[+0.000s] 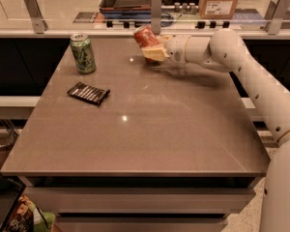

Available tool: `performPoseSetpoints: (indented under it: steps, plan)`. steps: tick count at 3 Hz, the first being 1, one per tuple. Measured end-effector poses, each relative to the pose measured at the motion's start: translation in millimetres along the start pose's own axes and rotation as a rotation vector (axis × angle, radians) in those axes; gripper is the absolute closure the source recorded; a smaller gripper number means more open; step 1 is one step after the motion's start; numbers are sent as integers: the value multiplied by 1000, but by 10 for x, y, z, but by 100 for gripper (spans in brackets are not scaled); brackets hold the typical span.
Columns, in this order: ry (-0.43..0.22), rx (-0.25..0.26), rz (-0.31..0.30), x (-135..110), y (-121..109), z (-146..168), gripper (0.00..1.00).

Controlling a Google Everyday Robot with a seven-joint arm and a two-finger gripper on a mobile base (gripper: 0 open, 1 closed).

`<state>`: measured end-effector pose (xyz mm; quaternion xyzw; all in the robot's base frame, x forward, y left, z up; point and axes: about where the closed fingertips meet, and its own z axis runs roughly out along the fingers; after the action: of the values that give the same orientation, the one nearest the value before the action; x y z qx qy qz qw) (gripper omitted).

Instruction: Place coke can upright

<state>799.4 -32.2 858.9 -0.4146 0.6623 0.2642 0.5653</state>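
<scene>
The coke can point(145, 36), orange-red with a silver end, is held tilted, its top leaning left, just above the far middle of the brown table point(150, 124). My gripper point(152, 50) is shut on the coke can, its pale fingers point(153, 53) clasping the can's lower part. The white arm reaches in from the right.
A green can point(83, 53) stands upright at the table's far left. A flat black wrapped bar point(89, 93) lies in front of it. A glass rail with metal posts point(157, 6) runs along the far edge, with boxes and trays behind it.
</scene>
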Motion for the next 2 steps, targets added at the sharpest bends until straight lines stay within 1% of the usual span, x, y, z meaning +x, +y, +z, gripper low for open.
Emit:
performPoseSetpoints:
  steps: [2]
  plan:
    - [0, 0, 0, -3, 0, 1, 100]
